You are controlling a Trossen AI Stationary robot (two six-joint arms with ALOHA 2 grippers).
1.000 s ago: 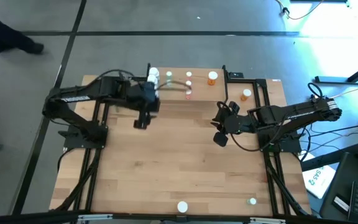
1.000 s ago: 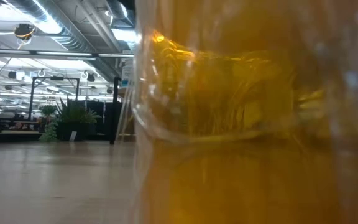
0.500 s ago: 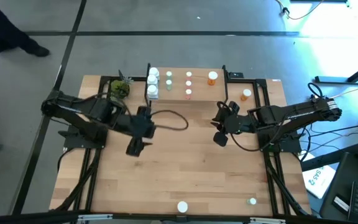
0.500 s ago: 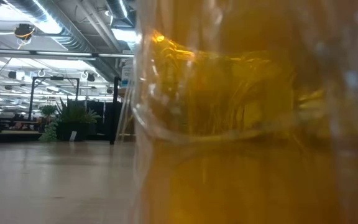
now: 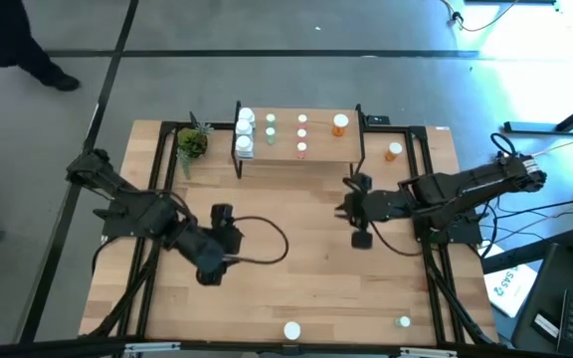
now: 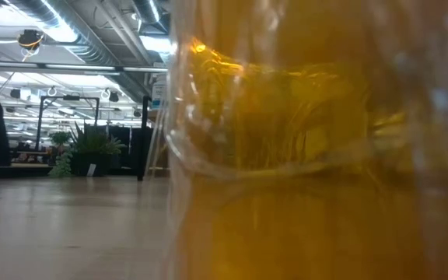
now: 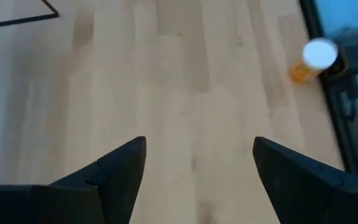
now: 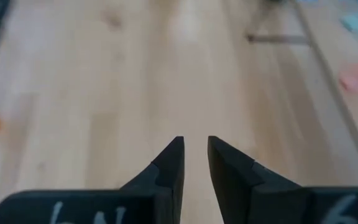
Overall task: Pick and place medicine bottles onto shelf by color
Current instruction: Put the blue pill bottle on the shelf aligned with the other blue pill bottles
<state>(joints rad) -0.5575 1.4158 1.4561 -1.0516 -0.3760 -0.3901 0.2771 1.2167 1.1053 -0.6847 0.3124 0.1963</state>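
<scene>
My shelf point(image 5: 296, 149) stands at the table's point(image 5: 296, 288) far edge, near the middle. On it, a cluster of bottles point(image 5: 245, 132) sits at its left end, a few more bottles point(image 5: 301, 134) around its middle, and one bottle point(image 5: 339, 123) toward its right end. Just left of the shelf there's the potted plant point(image 5: 191, 141). Right of the shelf, down on the table, stands a lone bottle point(image 5: 394, 151). At the near edge, two bottles: one point(image 5: 292, 330) about centre, another point(image 5: 404, 321) off to the right. My left gripper point(image 5: 207, 267) hangs over the table's left half, nearer the front; my right gripper point(image 5: 361, 237) sits right of centre, in front of the shelf.
</scene>
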